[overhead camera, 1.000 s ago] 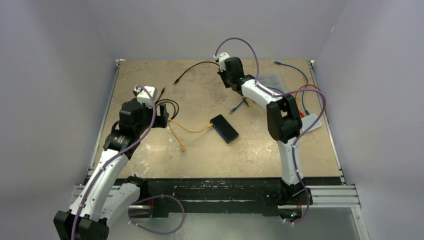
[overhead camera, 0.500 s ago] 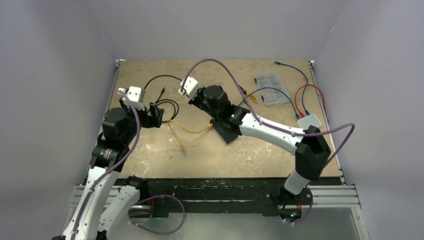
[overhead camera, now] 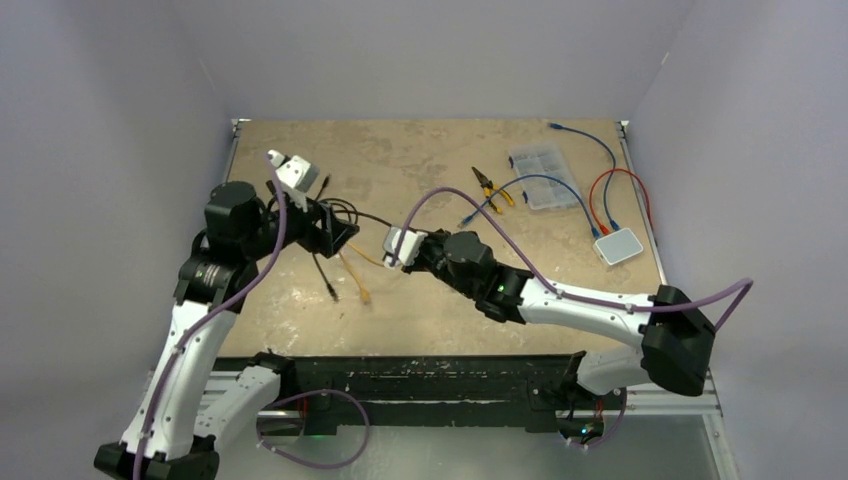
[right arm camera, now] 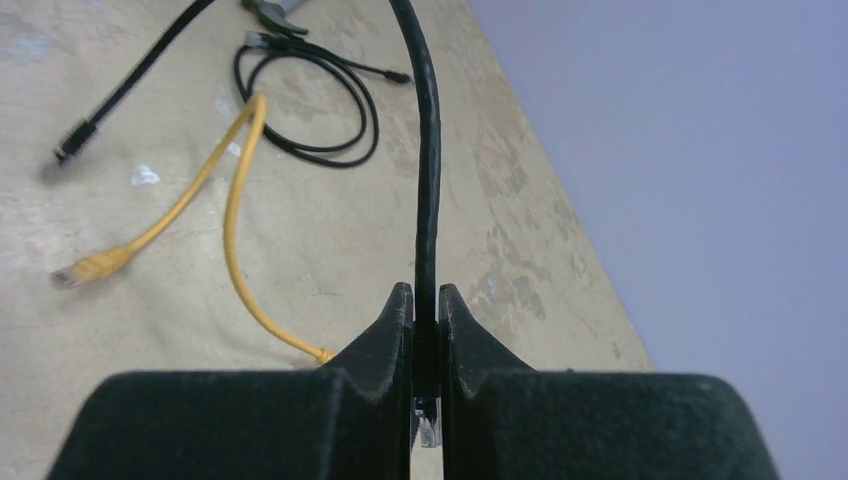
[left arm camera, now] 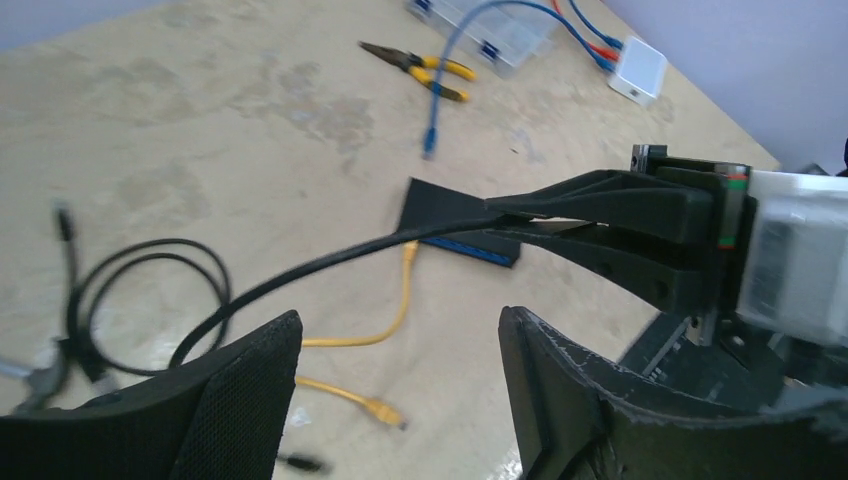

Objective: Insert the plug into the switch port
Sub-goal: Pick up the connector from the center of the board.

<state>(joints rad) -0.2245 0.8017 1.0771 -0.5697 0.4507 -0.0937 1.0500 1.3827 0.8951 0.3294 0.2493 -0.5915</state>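
Note:
My right gripper (right arm camera: 426, 300) is shut on a black cable (right arm camera: 430, 150) just behind its clear plug (right arm camera: 428, 425), which sits between the fingers. In the top view the right gripper (overhead camera: 385, 242) hovers at the table's centre-left and its arm hides the switch. The left wrist view shows the black switch (left arm camera: 436, 202) with its blue port face flat on the table, under the right gripper's fingers (left arm camera: 600, 200). My left gripper (left arm camera: 400, 345) is open and empty, just left of the right gripper, also in the top view (overhead camera: 338, 235).
A yellow cable (overhead camera: 358, 275) with a loose plug lies between the grippers, beside coiled black cable (overhead camera: 340, 208). Pliers (overhead camera: 490, 185), a clear organiser box (overhead camera: 540, 162), a small white box (overhead camera: 617, 245), and blue and red cables sit at the back right.
My right arm has swung from the far back down to the centre-left, bringing the black cable over the switch. My left gripper has shifted slightly right towards it.

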